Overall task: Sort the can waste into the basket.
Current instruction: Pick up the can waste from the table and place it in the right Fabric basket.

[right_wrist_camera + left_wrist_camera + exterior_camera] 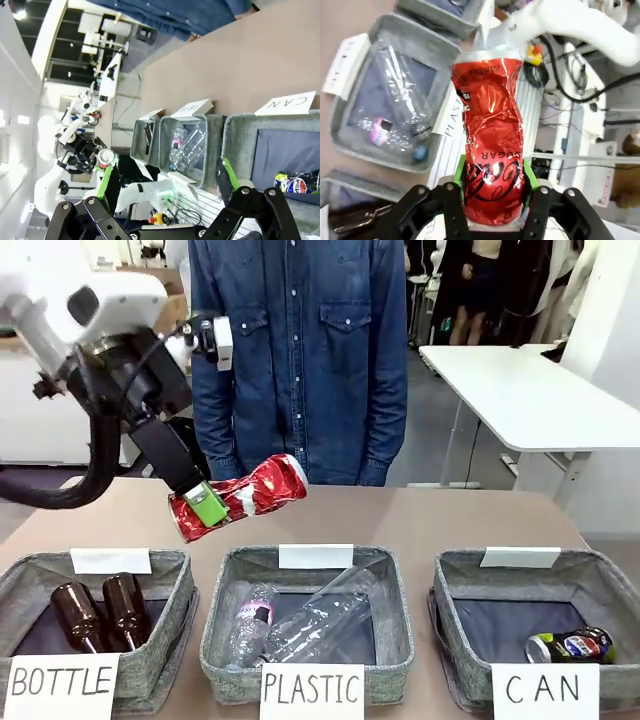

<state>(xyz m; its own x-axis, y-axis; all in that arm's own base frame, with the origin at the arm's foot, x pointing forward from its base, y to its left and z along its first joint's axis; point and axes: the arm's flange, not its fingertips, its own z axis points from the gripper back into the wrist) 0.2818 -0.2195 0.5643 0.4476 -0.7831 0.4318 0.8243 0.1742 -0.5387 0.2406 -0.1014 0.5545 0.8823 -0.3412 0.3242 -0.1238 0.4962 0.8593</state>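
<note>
The left hand (207, 504) hangs in the air above the brown table (480, 520), closed on the top end of the shiny red crushed drink can with silver ends (245, 496). The can lies nearly level and sticks out to the right of the hand. In the left wrist view the green pads (460, 172) press the red can (492, 150) on both sides.

Below and left of this hand stands the grey woven bin signed "BOTTLE" (170, 640), with two brown glass bottles (100, 612) in it. Just below and right of the hand is the like bin signed "PLASTIC" (225, 625), holding crumpled clear plastic bottles (300, 625). Behind the hand, at the far side of the table, stands a person in a blue denim shirt (300, 350).

Well to the right of the left hand sits the grey woven basket signed "CAN" (600, 585). The dark blue-green crushed can with a Pepsi-style logo (572, 645) lies inside it, at its front right.

The right hand (167, 187) is wide open and holds nothing; in its wrist view the "CAN" basket (237, 135) lies beyond its fingers, with the blue-green can (300, 182) inside.
</note>
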